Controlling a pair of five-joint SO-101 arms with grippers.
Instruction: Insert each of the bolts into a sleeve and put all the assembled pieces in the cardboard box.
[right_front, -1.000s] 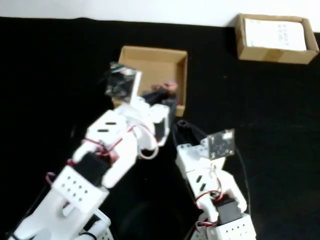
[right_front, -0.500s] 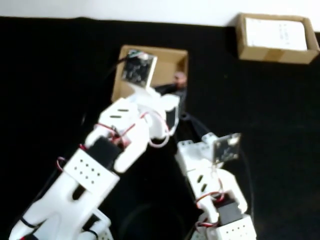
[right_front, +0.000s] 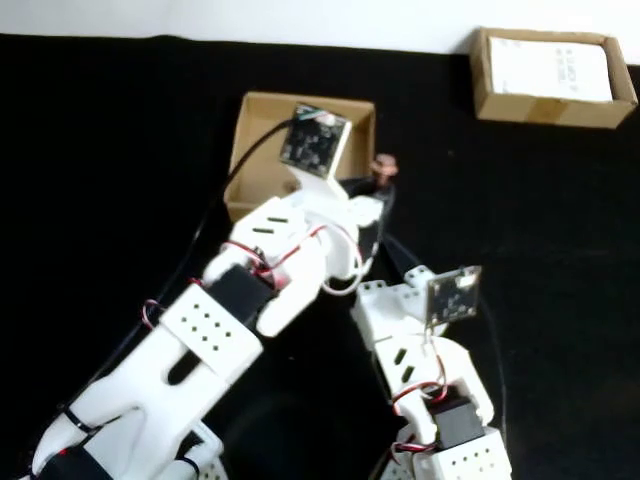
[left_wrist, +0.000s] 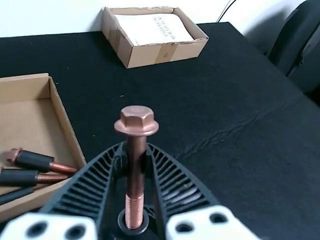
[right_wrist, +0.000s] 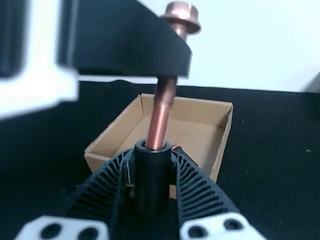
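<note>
The left fingers (left_wrist: 100, 172) are clenched on a copper bolt (left_wrist: 135, 160), its threaded tip seated in the black sleeve (right_wrist: 151, 177) that the right fingers (right_wrist: 195, 187) grasp. The pair hangs just outside the right wall of the cardboard box (right_front: 260, 150). Assembled pieces (left_wrist: 32, 161) lie inside it. Bare tabletop (right_front: 480, 220) spreads toward a second box (right_front: 550, 108).

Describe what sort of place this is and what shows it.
Probably a robotics lab bench: a left arm and right arm at a black table, a copper bolt tip-first in a black sleeve, a cardboard box holding assembled pieces.
</note>
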